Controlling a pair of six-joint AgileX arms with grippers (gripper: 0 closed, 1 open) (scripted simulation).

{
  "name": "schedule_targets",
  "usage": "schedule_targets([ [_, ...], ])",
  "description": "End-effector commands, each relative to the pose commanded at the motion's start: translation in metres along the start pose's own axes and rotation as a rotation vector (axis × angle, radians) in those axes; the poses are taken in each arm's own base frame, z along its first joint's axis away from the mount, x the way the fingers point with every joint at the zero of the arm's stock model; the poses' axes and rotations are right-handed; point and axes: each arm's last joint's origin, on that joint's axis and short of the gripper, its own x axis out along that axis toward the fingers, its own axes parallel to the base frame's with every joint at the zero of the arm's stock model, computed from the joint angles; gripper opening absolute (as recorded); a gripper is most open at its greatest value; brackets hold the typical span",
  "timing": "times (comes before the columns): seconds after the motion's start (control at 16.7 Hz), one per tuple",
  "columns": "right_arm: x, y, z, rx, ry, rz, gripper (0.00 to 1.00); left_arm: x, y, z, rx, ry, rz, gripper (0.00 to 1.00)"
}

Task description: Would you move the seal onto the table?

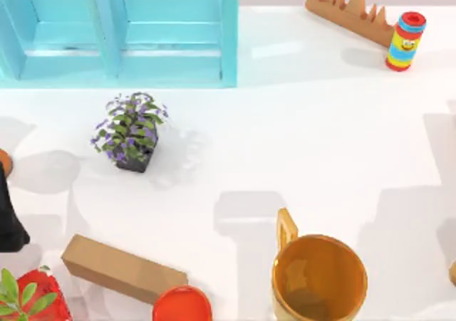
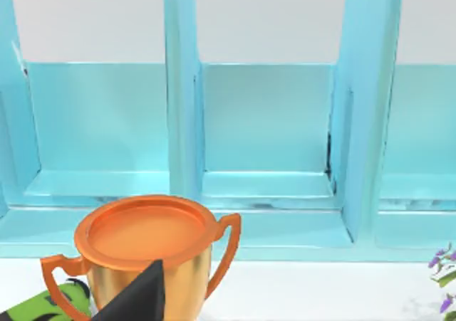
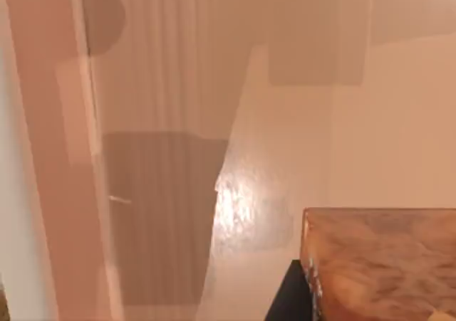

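Note:
A tan-brown mottled thing (image 3: 381,264), which I take for the seal, shows close up in the right wrist view, right against a dark part of my right gripper (image 3: 291,296); its dark red top is hidden. A small tan sliver (image 1: 452,272) at the right edge of the top view may be the same thing. A glossy tan-pink surface (image 1: 299,143) lies below it. My left arm (image 1: 8,214) is parked at the table's left edge, and a dark part of its gripper (image 2: 139,296) shows in front of an orange trophy cup (image 2: 146,239).
An orange mug (image 1: 318,278) stands front centre-right. A cardboard-coloured block (image 1: 121,267), a red disc (image 1: 182,304) and a red pot with leaves (image 1: 28,300) sit front left. A purple-flowered plant (image 1: 130,131), a light-blue cabinet (image 1: 121,33), a spiky tan piece (image 1: 349,11) and a striped cylinder (image 1: 406,41) stand farther back.

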Motion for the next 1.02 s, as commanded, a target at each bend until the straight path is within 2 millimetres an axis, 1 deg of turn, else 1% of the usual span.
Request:
schedule_targets([
  [0.12,-0.024,0.027,0.002,-0.006,-0.001,0.013,0.00,0.000,0.000,0.000,0.000,0.000,0.000,1.00],
  [0.24,-0.044,0.054,0.000,-0.014,0.012,0.023,0.00,0.000,0.000,0.000,0.000,0.000,0.000,1.00],
  [0.36,-0.061,0.077,-0.005,-0.019,0.034,0.024,0.00,0.000,0.000,0.000,0.000,0.000,0.000,1.00],
  [0.48,-0.073,0.094,-0.011,-0.021,0.054,0.017,0.00,0.000,0.000,0.000,0.000,0.000,0.000,1.00],
  [0.6,-0.078,0.102,-0.014,-0.022,0.067,0.010,0.00,0.000,0.000,0.000,0.000,0.000,0.000,1.00],
  [0.9,-0.077,0.103,-0.013,-0.017,0.073,0.011,0.00,0.000,0.000,0.000,0.000,0.000,0.000,1.00],
  [1.02,-0.077,0.113,-0.004,-0.018,0.063,0.011,0.00,0.000,0.000,0.000,0.000,0.000,0.000,1.00],
])
